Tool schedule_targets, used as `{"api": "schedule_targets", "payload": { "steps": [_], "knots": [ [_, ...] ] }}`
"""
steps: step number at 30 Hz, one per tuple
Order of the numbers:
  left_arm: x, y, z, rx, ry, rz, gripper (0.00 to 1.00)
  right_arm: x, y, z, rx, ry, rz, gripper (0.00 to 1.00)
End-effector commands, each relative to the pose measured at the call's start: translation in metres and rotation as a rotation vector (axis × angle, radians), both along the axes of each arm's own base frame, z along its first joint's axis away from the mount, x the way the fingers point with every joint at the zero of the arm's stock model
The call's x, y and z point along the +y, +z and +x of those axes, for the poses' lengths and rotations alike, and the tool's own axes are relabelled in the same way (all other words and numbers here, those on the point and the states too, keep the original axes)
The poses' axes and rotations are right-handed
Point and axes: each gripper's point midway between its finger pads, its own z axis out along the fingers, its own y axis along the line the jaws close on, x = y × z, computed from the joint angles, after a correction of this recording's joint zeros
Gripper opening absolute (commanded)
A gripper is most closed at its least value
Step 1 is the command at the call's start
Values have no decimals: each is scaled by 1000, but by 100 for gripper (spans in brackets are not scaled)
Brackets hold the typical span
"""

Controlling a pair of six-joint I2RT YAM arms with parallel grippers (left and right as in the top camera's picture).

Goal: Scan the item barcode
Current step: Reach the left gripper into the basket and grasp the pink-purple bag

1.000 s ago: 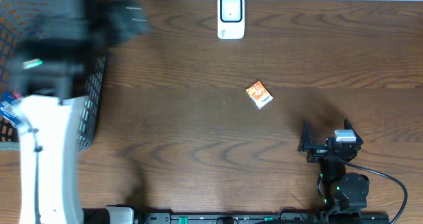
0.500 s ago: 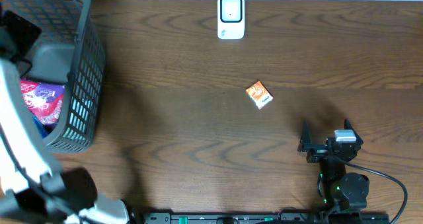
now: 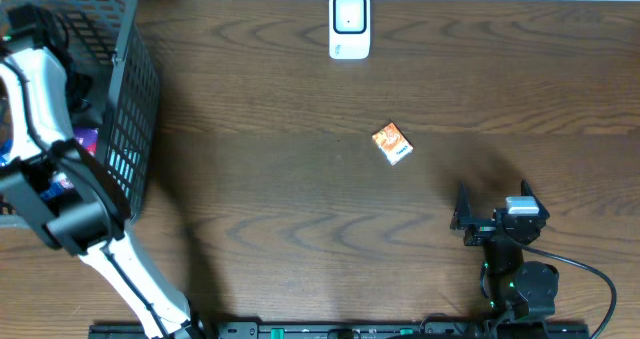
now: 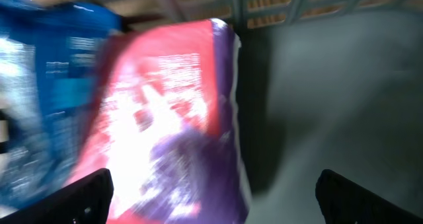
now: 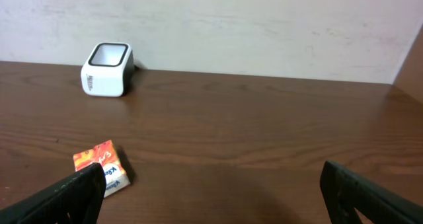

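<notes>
Left arm has swung over the basket since half a second ago: its white link now runs along the inside and its dark joint covers the near corner, hiding most of the packets that showed from overhead before. Box, scanner and right arm have not shifted.

Dark brown wood-grain table meets a pale wall at its far edge. The grey mesh basket stands at the far left corner. A white scanner sits at the far edge, mid-table, its dark window facing up. A small orange box lies alone near the middle, tilted, well apart from scanner and basket. Wide bare wood lies between basket and box, and between the box and the right gripper, which sits near the front edge.

Left gripper is spread wide, holding nothing, above a pink packet in the basket; its fingers show only at the bottom corners. The packet is glossy pink with a purple patch, lying against a blue pack on one side and grey basket floor on the other. The view is blurred and no barcode can be made out. The right gripper's jaws also stand wide and empty
</notes>
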Motion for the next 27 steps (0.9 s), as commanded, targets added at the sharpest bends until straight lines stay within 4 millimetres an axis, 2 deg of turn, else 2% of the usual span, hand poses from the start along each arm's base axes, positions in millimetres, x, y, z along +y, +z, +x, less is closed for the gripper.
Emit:
{"api": "schedule_targets", "payload": {
  "steps": [1,6,7,8,12,15,19,24,27],
  "knots": [
    [7,-36,-2,62,34,7,98,-1,0,0,-1,-5,-8,99],
    [9,-68,2,126,-39,-12,99,-1,0,0,-1,-6,-8,99],
    [9,-69,1,133,-51,-14,91,-1,0,0,-1,-6,-8,99],
    [9,-69,1,144,-71,-16,80,-1,0,0,-1,-5,-8,99],
    [8,-57,0,161,-129,-15,8,-1,0,0,-1,-5,-8,99],
    [6,-38,-3,146,-125,-10,7,-1,0,0,-1,-5,-8,99],
    [-3,3,1,50,-137,-15,7,-1,0,0,-1,-5,-8,99],
    [-30,85,10,-188,-192,-44,7,-1,0,0,-1,-6,-8,99],
    [-60,145,7,-356,-286,-83,7,-1,0,0,-1,-5,-8,99]
  ]
}}
